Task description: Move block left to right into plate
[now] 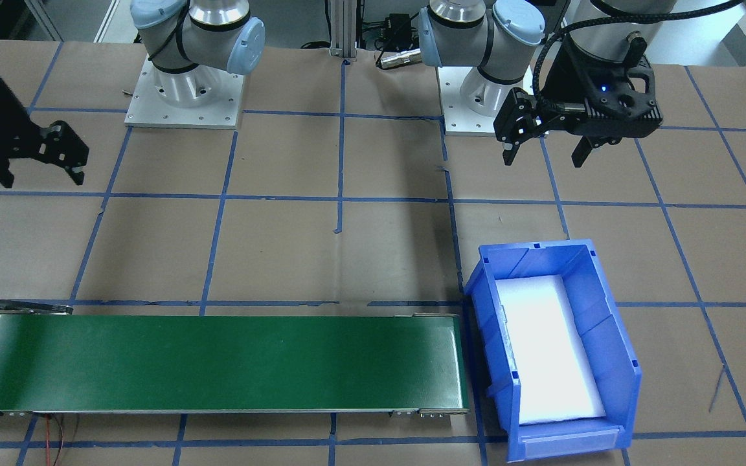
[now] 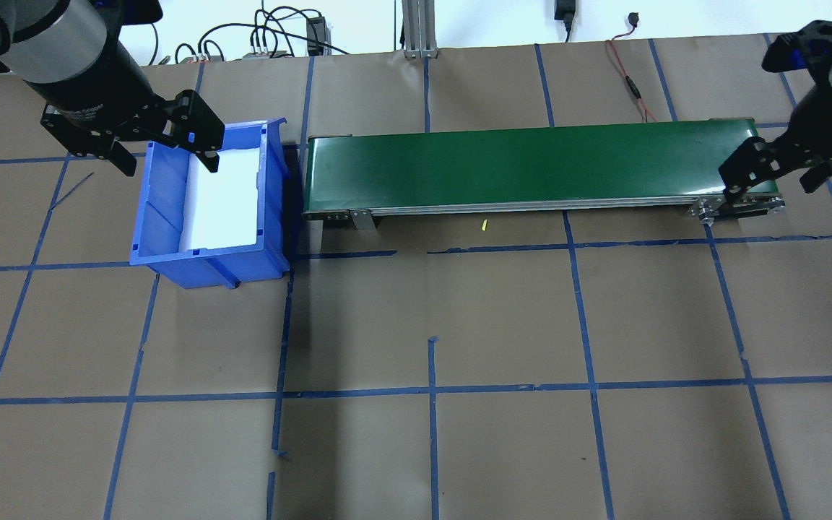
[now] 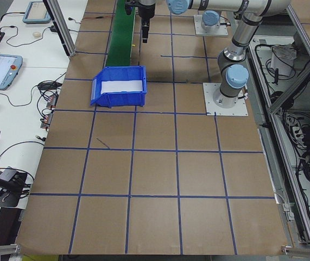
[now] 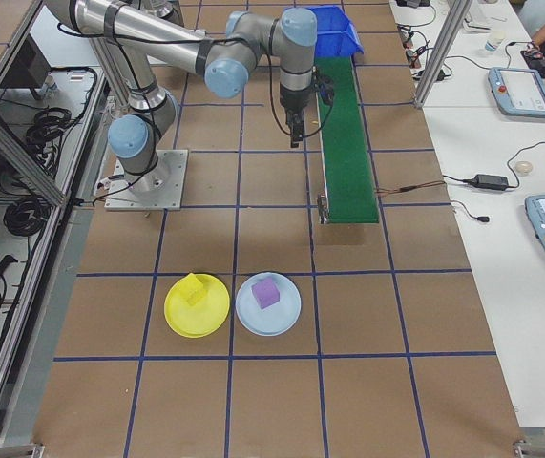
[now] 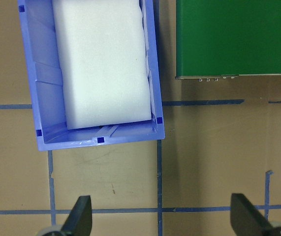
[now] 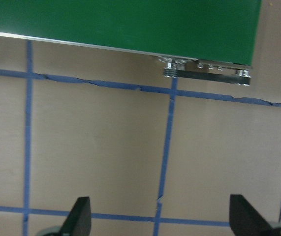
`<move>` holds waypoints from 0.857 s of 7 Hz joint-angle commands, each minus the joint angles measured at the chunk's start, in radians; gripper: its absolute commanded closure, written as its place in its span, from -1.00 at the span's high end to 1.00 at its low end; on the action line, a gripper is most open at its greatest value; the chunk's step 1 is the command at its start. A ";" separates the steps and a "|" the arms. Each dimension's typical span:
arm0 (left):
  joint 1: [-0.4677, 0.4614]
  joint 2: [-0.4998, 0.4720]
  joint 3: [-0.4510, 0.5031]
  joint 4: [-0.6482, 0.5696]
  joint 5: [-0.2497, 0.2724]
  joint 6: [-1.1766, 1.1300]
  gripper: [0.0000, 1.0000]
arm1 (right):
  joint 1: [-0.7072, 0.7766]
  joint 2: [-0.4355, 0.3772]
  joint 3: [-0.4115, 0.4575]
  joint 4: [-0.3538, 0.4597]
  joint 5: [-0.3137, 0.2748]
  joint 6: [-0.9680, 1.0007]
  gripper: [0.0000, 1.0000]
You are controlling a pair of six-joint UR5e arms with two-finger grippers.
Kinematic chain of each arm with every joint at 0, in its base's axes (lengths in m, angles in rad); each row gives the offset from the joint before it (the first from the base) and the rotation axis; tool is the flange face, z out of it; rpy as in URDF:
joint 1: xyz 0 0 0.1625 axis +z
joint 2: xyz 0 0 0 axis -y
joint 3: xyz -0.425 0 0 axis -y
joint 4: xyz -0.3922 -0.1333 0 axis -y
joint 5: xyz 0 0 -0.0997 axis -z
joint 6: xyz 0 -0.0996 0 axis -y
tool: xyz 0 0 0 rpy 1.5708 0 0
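The yellow plate (image 4: 196, 307) lies on the table in the exterior right view, past the conveyor's near end, with a yellow block (image 4: 194, 288) resting in it. My left gripper (image 2: 170, 165) hangs open and holds nothing above the near end of a blue bin (image 2: 210, 209); its wrist view shows the same bin (image 5: 98, 140) below it, with the gripper (image 5: 162, 219) itself at the bottom edge. By the right end of the green conveyor (image 2: 524, 170), my right gripper (image 2: 770, 189) is open and holds nothing. In the front view it is the left gripper (image 1: 543, 159) that shows at right and the right gripper (image 1: 43, 179) at left.
The bin holds only a white foam pad (image 5: 101, 64). A light blue plate (image 4: 268, 305) carrying a purple block (image 4: 266, 292) sits beside the yellow plate. The conveyor belt (image 1: 217, 362) carries nothing. Blue tape lines grid the brown table. Cables, tablets and a person's hand (image 4: 542, 21) are beyond the table's far edge.
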 commanded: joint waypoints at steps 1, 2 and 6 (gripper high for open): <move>-0.001 0.000 0.000 0.000 0.000 0.001 1.00 | 0.176 -0.014 -0.053 0.069 0.018 0.131 1.00; 0.001 0.000 0.000 0.000 0.000 0.001 1.00 | 0.268 0.001 -0.036 0.070 0.015 0.236 1.00; -0.001 0.000 0.000 0.000 0.000 0.001 1.00 | 0.328 0.004 -0.027 0.053 0.009 0.266 1.00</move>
